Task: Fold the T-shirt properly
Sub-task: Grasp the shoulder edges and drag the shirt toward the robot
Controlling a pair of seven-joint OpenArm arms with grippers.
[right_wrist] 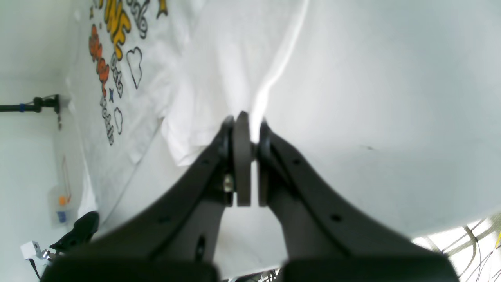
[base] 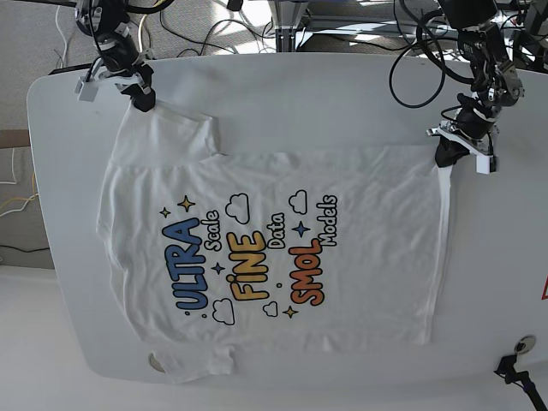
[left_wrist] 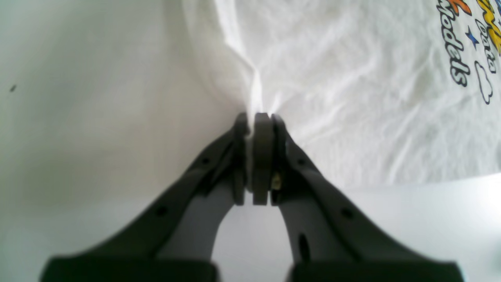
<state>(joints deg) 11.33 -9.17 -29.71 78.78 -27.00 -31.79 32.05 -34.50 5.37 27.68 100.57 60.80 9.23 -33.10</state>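
We saw the T-shirt (base: 274,257) lying print-up, spread flat across the white tabletop (base: 342,94). To fold cleanly we judged both far-edge corners should lift together, level, keeping the cloth taut as it comes over the print. Both arms reached down to that far edge. The left end effector (base: 449,156) was clamped on the hem corner; the right end effector (base: 141,96) was clamped on the sleeve corner.

"ULTRA FINE SMOL" on T-shirt (base: 257,248)
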